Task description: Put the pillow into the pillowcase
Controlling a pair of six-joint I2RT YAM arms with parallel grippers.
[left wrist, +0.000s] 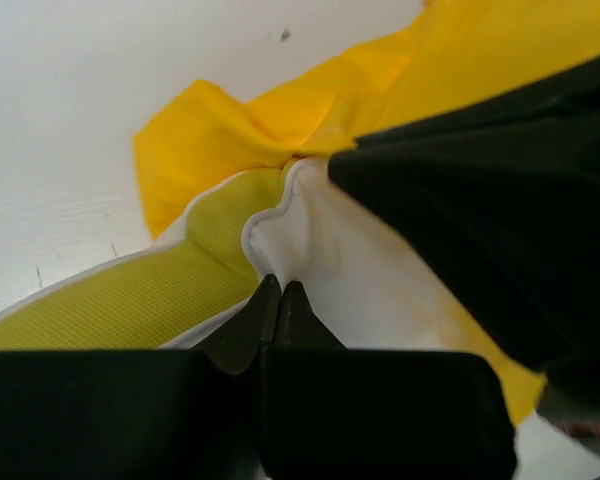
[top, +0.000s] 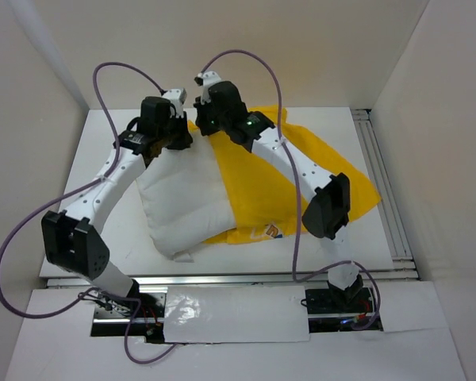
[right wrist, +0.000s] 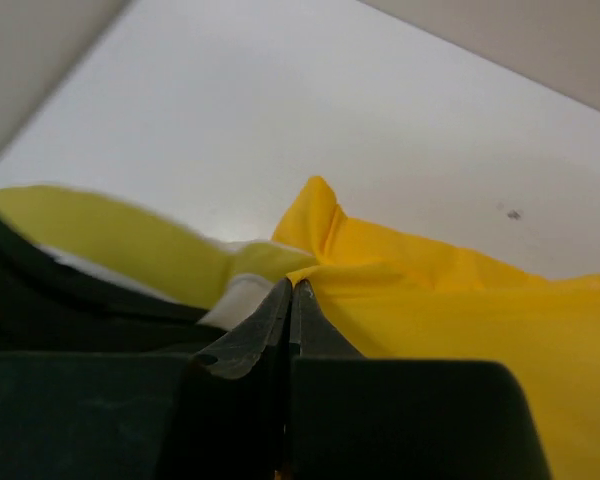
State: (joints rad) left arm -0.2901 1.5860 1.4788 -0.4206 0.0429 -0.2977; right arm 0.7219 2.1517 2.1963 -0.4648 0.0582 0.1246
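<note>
Diagonally laid, the pillow is pinched by the left gripper, the pillowcase by the right gripper; lettering is unreadable.

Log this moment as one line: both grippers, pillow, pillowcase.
left gripper: shut on pillow corner | right gripper: shut on pillowcase edge | pillow: partly inside pillowcase

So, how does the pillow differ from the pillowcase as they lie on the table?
The pillow is white with a yellow-green side band; the pillowcase is bright yellow, with a blue-white print at its near edge. The pillow is puffy, while the pillowcase is thin and lies flat. The pillow lies to the left; the pillowcase lies to the right and reaches under the pillow's right side. Both rest on the white table.
</note>
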